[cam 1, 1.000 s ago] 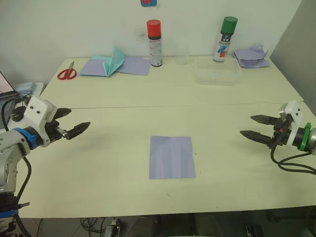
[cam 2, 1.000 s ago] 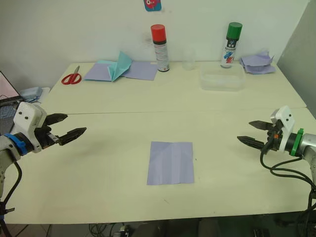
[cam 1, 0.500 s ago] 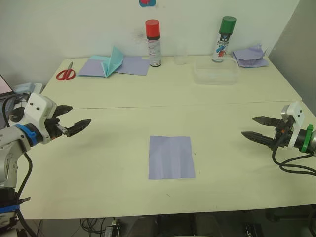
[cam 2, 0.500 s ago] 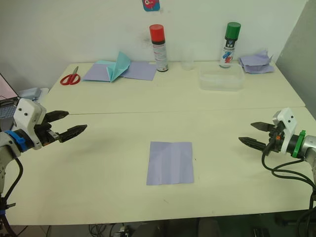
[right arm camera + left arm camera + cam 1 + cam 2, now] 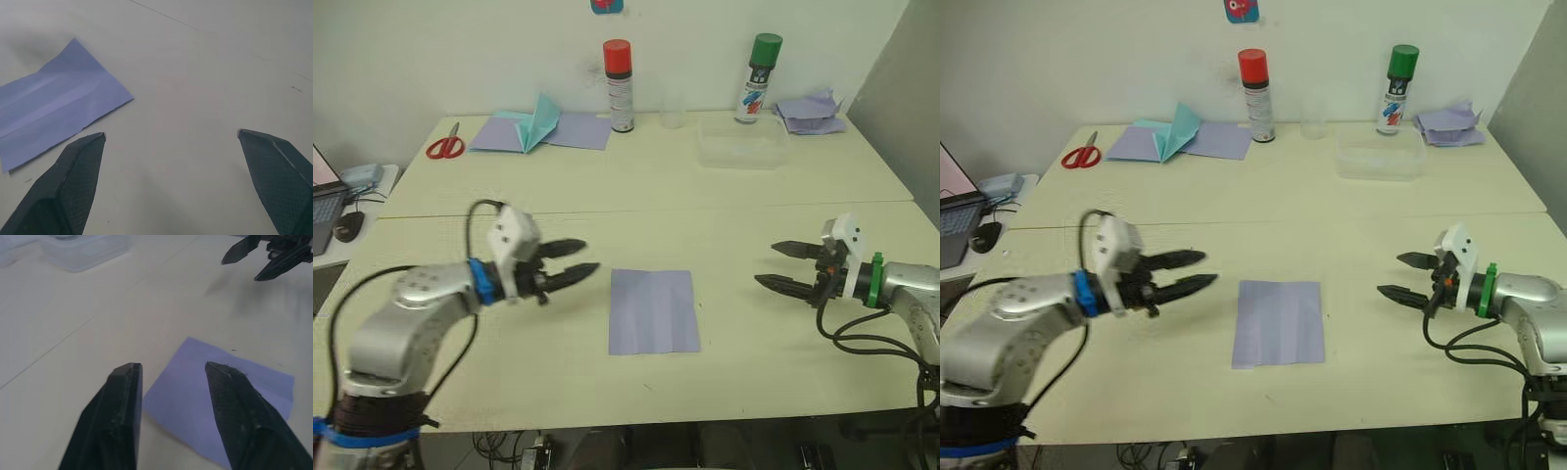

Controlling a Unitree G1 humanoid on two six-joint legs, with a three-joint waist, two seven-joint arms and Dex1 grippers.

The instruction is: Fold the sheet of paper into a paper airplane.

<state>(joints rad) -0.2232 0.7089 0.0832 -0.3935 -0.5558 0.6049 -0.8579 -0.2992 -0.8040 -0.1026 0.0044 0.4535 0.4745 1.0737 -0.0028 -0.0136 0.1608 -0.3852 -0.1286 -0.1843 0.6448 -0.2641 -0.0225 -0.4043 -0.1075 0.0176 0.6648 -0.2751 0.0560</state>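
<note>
The sheet of paper (image 5: pixel 653 311) lies flat on the table's near middle, pale lavender with faint lengthwise creases. My left gripper (image 5: pixel 590 256) hovers just left of the sheet and points at its left edge. Its fingers (image 5: pixel 120 401) stand apart with nothing between them, and the sheet (image 5: pixel 264 382) lies beyond their tips. My right gripper (image 5: pixel 766 263) is open wide on the right, a short gap from the sheet's right edge, also holding nothing. The right wrist view has the sheet (image 5: pixel 54 112) ahead of the spread fingers. The paper airplane is at the back left.
Along the back edge of the table (image 5: pixel 509 392) stand a red-capped spray can (image 5: pixel 619 86), a clear cup (image 5: pixel 672 110) and a green-capped spray can (image 5: pixel 759 78). A clear plastic container (image 5: pixel 742 147) and a heap of lavender sheets (image 5: pixel 811 113) sit back right. Scissors (image 5: pixel 443 145) and a teal paper shape (image 5: pixel 540 122) lie back left.
My left arm has swung in from the table's left side to just beside the sheet, and its fingers have narrowed. My right gripper has moved a little inward toward the sheet.
</note>
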